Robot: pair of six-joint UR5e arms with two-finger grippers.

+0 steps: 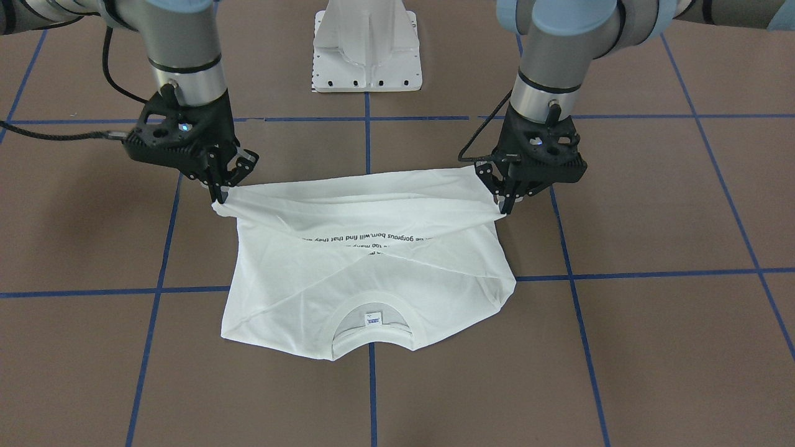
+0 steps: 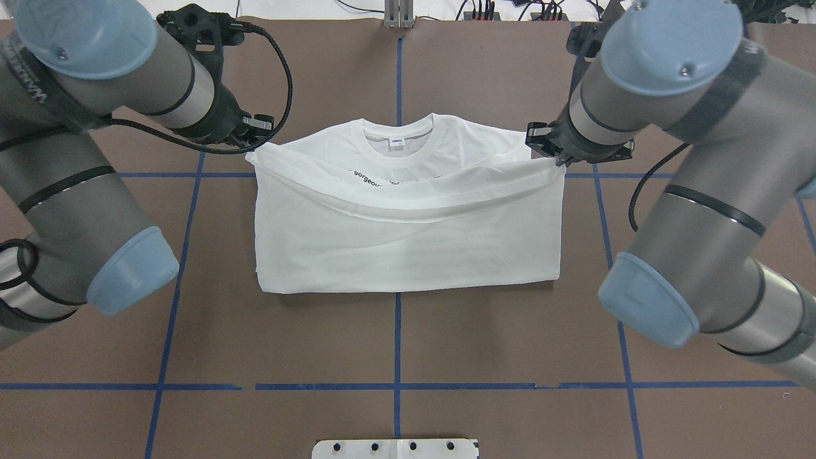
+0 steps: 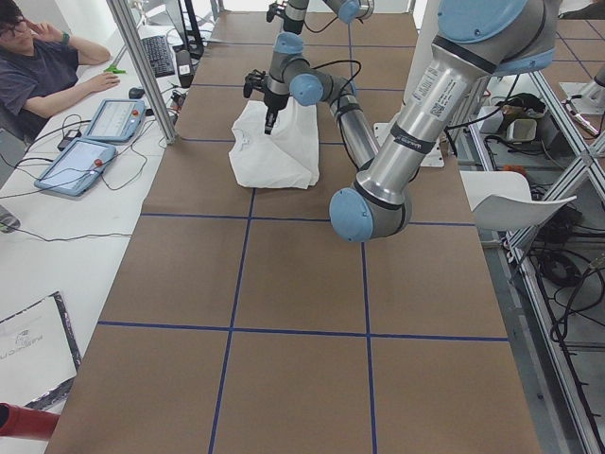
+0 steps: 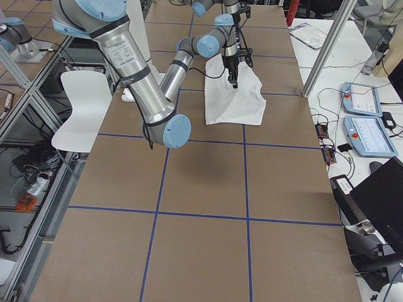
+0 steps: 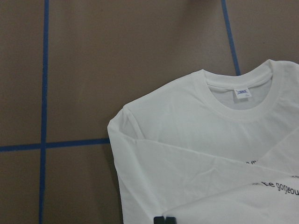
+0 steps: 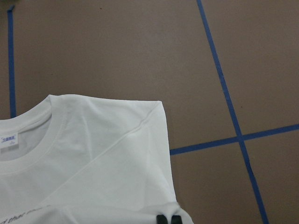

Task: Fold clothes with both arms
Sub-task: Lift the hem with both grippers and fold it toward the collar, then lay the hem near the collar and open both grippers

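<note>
Blue-taped brown table (image 1: pixel 683 372) under white T-shirt (image 1: pixel 372 279)

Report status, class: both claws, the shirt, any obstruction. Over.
Left claw shut on T-shirt corner. Right claw likewise. Edge raised between them, collar uncovered. No obstruction seen.

Your T-shirt (image 2: pixel 408 255) is soft, matt white cloth; the desk (image 2: pixel 287 338) looks dull brown, paper-like; the arms (image 2: pixel 64 185) are satin grey metal.
</note>
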